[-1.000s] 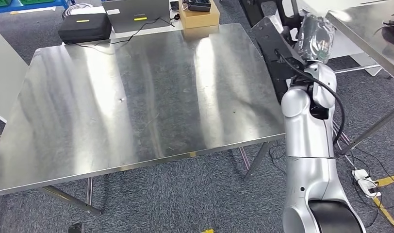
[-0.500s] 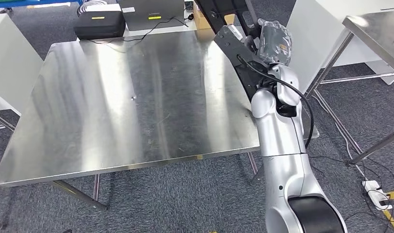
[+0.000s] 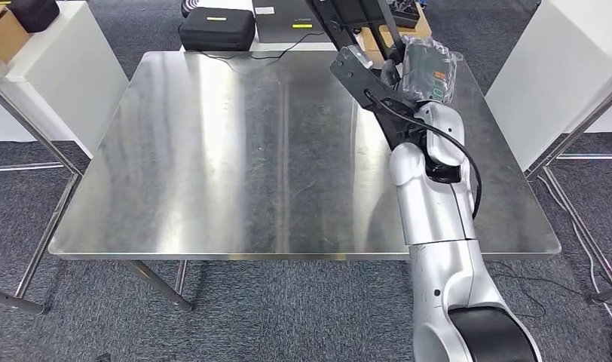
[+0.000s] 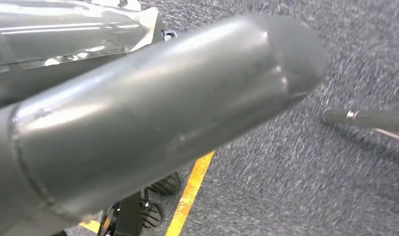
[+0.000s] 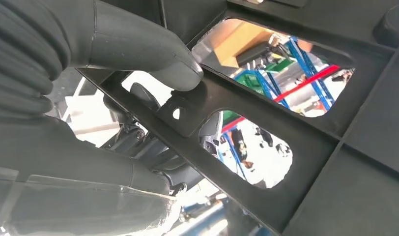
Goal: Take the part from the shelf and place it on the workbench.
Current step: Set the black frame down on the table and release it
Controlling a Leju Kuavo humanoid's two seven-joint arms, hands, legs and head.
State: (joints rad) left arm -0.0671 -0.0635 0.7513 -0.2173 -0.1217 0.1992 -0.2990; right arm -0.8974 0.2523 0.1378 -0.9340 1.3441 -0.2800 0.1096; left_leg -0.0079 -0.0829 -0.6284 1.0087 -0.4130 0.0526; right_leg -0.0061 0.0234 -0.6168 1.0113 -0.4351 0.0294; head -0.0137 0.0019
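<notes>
Black, flat and cut with openings, the part (image 3: pixel 363 23) is gripped by the right hand (image 3: pixel 427 68), thumb (image 5: pixel 153 54) pressed on a bar, raised above the steel desk's (image 3: pixel 212 151) far right edge; bare steel spreads leftward.

A black rectangular hard case (image 3: pixel 216 29) sits at eleven o'clock beyond the table, a grey laptop (image 3: pixel 288 20) just beside it; a white cabinet (image 3: pixel 58 75) stands at ten o'clock.
</notes>
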